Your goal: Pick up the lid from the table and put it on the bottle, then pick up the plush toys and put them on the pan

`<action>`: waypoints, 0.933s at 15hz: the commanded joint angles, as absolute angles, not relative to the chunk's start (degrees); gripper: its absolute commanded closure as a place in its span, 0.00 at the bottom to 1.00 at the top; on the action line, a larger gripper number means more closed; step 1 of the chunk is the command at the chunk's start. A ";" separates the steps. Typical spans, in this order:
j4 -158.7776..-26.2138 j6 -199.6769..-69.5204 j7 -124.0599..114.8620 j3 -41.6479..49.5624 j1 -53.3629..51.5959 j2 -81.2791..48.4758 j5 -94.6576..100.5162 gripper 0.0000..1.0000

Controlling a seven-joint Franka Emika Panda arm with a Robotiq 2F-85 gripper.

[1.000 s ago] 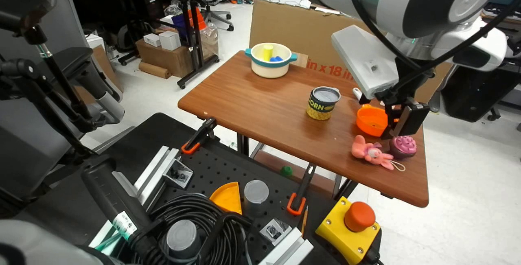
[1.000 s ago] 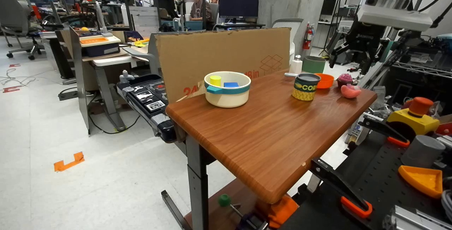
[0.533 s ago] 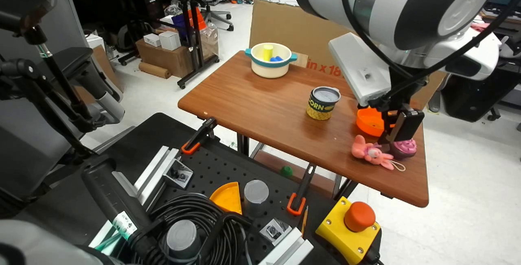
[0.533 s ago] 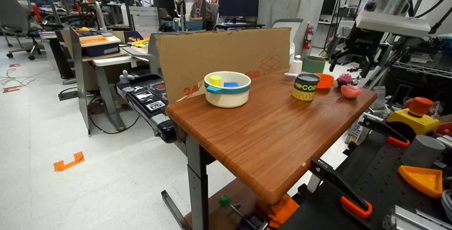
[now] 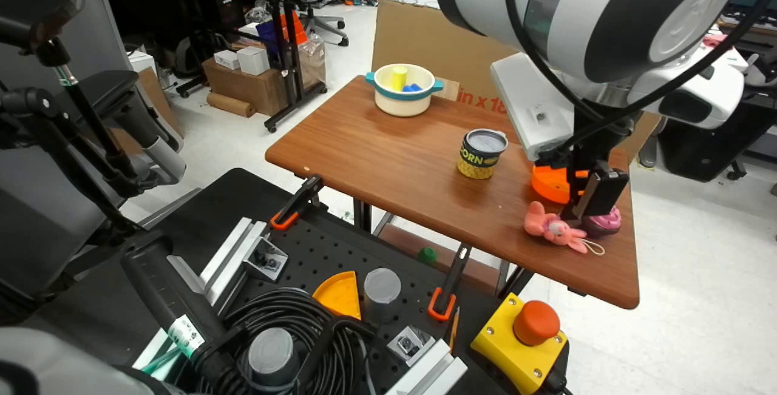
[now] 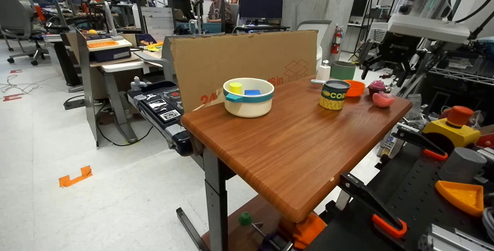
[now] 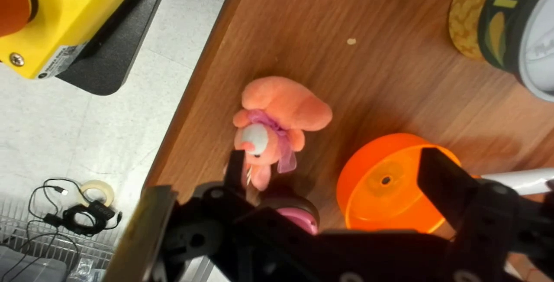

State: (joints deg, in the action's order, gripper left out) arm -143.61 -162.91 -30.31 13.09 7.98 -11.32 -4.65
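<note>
**Grey lid (image 5: pixel 487 139) on top of the bottle (image 5: pixel 476 162), jaws spread wide**

Observed from where I stand, left to right as in an exterior view.

First, a cream pot (image 5: pixel 403 108) with teal handles stands near a corner of the wood-grain worktop (image 5: pixel 376 152); a yellow cylinder (image 5: pixel 399 77) and a blue piece (image 5: pixel 413 88) are inside it. Next, the corn-labelled bottle stands upright, well apart from the pot, its lid lying flat on the mouth. On the dark bench (image 5: pixel 346 249) alongside, a yellow box (image 5: pixel 507 349) carries a red button (image 5: pixel 536 322).

Further right comes the shallow orange pan (image 5: pixel 548 185), hidden in part; the wrist view shows its white handle (image 7: pixel 519 181). Near the pan and the worktop's edge lies the salmon-pink plush toy (image 5: pixel 555 229), pale muzzle turned up.

Above this corner hangs the gripper (image 7: pixel 332 156), its jaws well apart: in the wrist view one overlaps the salmon-pink plush toy, the other the orange pan. Whether either finger makes contact I cannot establish.

Last, the magenta-pink plush toy (image 5: pixel 602 221), cupcake-shaped, sits upright on the worktop, just beside its neighbour and partly covered by a finger.
</note>
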 commanded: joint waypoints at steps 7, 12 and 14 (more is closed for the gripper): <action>-147.13 -167.12 -35.77 17.36 3.64 -11.83 -2.18 0.00; -147.09 -168.22 -37.47 18.51 2.73 -12.14 -2.20 0.00; -146.98 -168.60 -37.91 19.09 2.39 -12.47 -1.85 0.00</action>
State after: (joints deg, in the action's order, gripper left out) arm -146.52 -166.33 -35.90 17.33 3.83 -11.95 -3.43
